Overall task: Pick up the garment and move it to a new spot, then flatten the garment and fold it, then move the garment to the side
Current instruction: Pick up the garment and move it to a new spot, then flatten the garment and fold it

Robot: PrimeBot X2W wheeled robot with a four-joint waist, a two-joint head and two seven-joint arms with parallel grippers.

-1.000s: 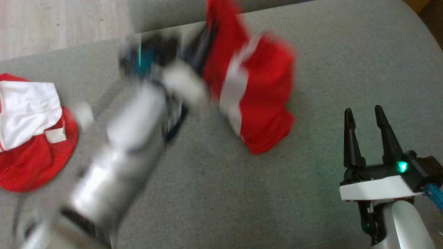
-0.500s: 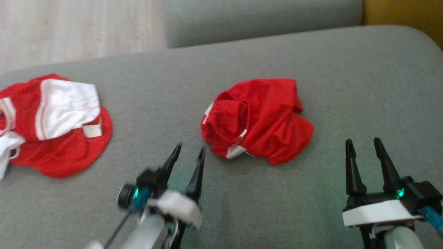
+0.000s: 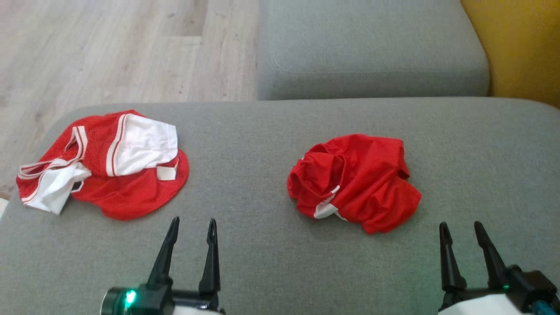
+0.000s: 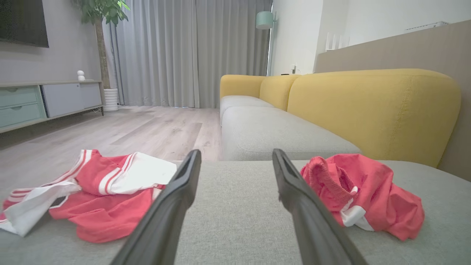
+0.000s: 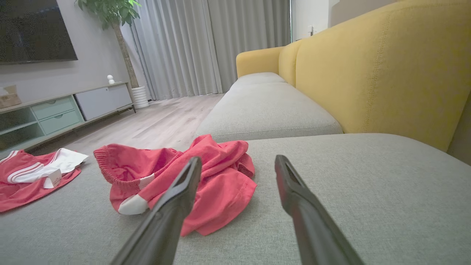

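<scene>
Upholstery in a grey weave covers the broad seat cushion point(image 3: 262, 271), which spans the head view from edge to edge and carries both pieces of clothing. Beyond its far edge sits a second grey cushion point(image 3: 372, 48), with the yellow backrest point(image 3: 520, 48) rising along the robot's right and pale wooden floor point(image 3: 109, 52) stretching away on the left. In the left wrist view, grey curtains point(image 4: 176, 51) hang at the far end of the room, beside a low cabinet point(image 4: 44, 99) against the wall. A red-and-white garment point(image 3: 131, 148) lies spread near the cushion's left edge, with a white panel turned up on top and striped trim showing along its hems. The crumpled red garment point(image 3: 354, 181) rests in a loose heap a little right of centre on the same cushion, well apart from the other piece and touched by neither arm. Its ribbed waistband point(image 5: 110, 162) is bunched up on the left side of the heap, and a small white patch point(image 3: 324, 212) pokes out at the near edge. The left gripper point(image 3: 193, 220) sits low at the near edge, its two dark fingers spread wide and holding nothing, and it points at bare cushion between the two garments. The right gripper point(image 3: 460, 224) is likewise spread and empty, just short of the heap's near right corner. A small green light point(image 3: 130, 298) glows on the left gripper's base.
</scene>
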